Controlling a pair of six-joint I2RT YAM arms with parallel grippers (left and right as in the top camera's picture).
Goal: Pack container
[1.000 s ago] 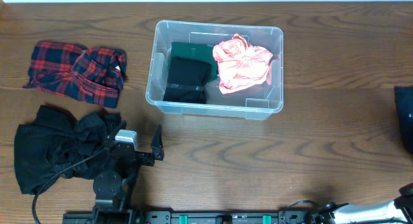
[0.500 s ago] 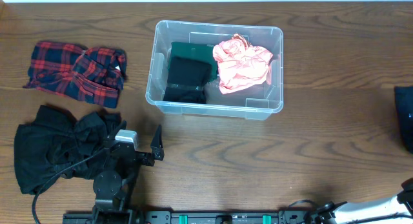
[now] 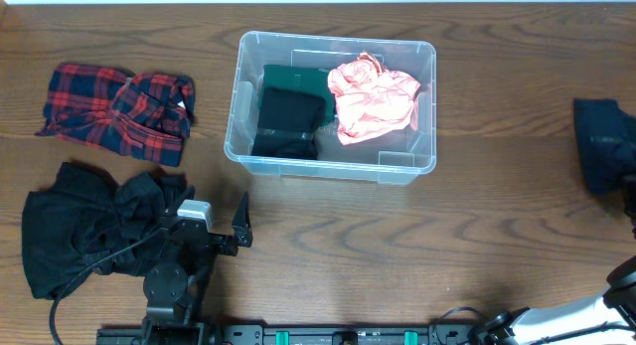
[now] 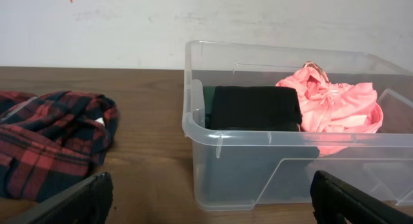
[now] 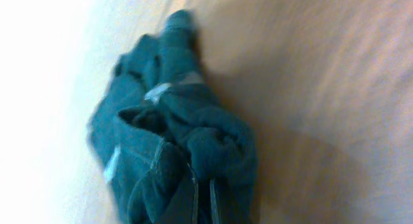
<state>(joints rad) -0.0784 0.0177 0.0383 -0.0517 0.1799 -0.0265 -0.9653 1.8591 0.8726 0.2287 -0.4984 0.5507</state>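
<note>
A clear container (image 3: 328, 167) sits on the surface (image 3: 477, 226) just ahead of the left claw (image 3: 215, 210), spread wide. The right claw's grip is shut on blue cloth (image 3: 599, 144).

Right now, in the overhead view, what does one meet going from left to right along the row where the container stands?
red plaid shirt -> clear container, holding a black folded cloth and then a pink cloth -> dark blue garment near the right edge.
</note>
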